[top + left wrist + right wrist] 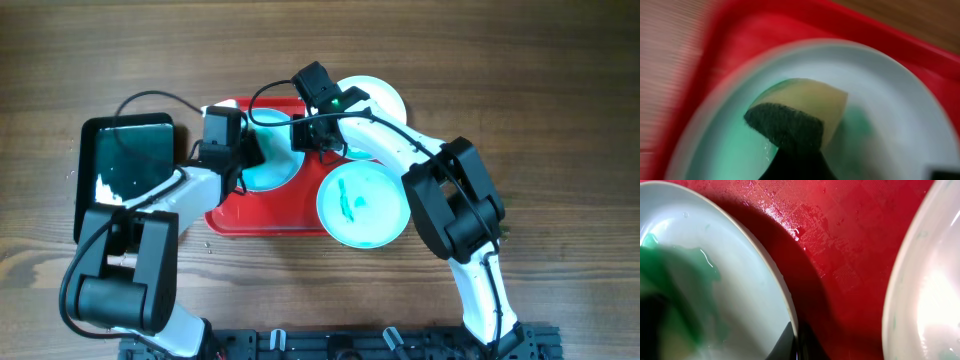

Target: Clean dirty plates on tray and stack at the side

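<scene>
The red tray (260, 212) lies mid-table. A plate (272, 172) coated with teal sits on its back part. My left gripper (252, 152) is shut on a yellow sponge with a dark green pad (795, 115), pressed onto this plate (890, 100). My right gripper (306, 138) is shut on the same plate's right rim (795, 340); the plate (740, 270) shows a green smear. A second plate (362, 205) with teal smears overlaps the tray's right edge. A third plate (385, 98) lies behind, partly hidden by the right arm, also in the right wrist view.
A smaller black tray (125, 165) with a wet, shiny surface lies left of the red tray, beside the left arm. Bare wooden table surrounds both trays. Both arms cross over the red tray's back half.
</scene>
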`<state>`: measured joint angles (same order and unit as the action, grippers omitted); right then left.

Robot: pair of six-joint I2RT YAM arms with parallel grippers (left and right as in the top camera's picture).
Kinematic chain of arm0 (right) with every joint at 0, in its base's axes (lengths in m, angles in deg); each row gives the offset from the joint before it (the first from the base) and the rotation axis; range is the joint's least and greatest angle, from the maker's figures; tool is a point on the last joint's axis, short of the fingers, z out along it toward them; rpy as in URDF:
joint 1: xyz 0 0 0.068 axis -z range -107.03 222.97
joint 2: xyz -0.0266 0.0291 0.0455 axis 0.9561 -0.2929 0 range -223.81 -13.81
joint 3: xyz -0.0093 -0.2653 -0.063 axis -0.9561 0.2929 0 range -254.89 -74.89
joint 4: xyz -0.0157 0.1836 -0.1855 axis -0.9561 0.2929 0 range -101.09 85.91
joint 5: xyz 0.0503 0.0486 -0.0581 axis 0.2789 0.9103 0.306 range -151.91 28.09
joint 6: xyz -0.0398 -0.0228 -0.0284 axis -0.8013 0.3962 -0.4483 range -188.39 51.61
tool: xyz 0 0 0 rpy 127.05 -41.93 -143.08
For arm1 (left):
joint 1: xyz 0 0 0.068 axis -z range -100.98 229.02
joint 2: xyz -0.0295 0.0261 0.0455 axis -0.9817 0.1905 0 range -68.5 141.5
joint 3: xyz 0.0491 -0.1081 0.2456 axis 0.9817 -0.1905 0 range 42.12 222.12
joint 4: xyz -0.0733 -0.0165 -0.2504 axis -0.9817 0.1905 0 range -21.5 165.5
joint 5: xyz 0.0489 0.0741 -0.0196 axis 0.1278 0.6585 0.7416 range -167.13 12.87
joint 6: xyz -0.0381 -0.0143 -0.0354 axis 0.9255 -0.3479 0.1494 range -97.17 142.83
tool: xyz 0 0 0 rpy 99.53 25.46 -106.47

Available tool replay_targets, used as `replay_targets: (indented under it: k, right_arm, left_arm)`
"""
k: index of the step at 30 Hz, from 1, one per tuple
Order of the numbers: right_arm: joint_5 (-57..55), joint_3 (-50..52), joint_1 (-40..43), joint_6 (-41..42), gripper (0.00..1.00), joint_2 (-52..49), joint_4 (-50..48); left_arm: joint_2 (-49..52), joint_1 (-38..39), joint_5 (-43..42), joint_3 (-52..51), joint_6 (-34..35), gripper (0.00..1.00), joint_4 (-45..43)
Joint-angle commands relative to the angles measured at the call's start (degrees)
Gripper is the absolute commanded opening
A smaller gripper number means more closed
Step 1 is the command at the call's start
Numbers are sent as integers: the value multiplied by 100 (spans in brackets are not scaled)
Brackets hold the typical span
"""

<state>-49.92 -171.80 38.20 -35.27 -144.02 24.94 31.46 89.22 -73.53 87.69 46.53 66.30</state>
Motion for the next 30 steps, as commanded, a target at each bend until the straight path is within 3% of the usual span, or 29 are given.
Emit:
replay_targets:
  k: [1, 3, 6, 8, 11, 15, 18, 22, 25, 30]
  right_arm:
    - [-157, 109, -20, -59, 4, -157, -20]
    - [-155, 109, -20, -76, 4, -157, -26]
    - [186, 109, -20, -372, 4, -157, -61]
    - [485, 109, -17, -625, 4, -157, -37]
    - [680, 107, 7, -874, 4, -136, 118]
    - [498, 105, 28, -1217, 4, 258, 527]
    - [-601, 101, 11, -1381, 4, 828, 1001]
    - [-3132, 101, -291, -1353, 4, 1545, 1453]
    - [-5425, 101, -894, -1172, 4, 1880, 1609]
    - [-7812, 103, -1856, -1019, 4, 1880, 1558]
  left_arm:
    - [133, -184, 2308, -87, 1145, 4, 382]
    - [133, -160, 1685, -87, 1342, 4, 872]
    - [42, -120, -323, -85, 1209, 4, 1495]
    - [-339, -175, -1165, 50, 1209, 4, 1462]
    - [-1329, -501, -1499, 758, 1172, 4, 1974]
    - [-2430, -1270, -1576, 1958, 551, 4, 3171]
    - [-2710, -1801, -1576, 2124, 496, 4, 3556]
    - [-2347, -1867, -1580, 2120, 503, 4, 3919]
    - [-1873, -1867, -1585, 2120, 549, 4, 4072]
    - [-1582, -1810, -1665, 2120, 546, 4, 4085]
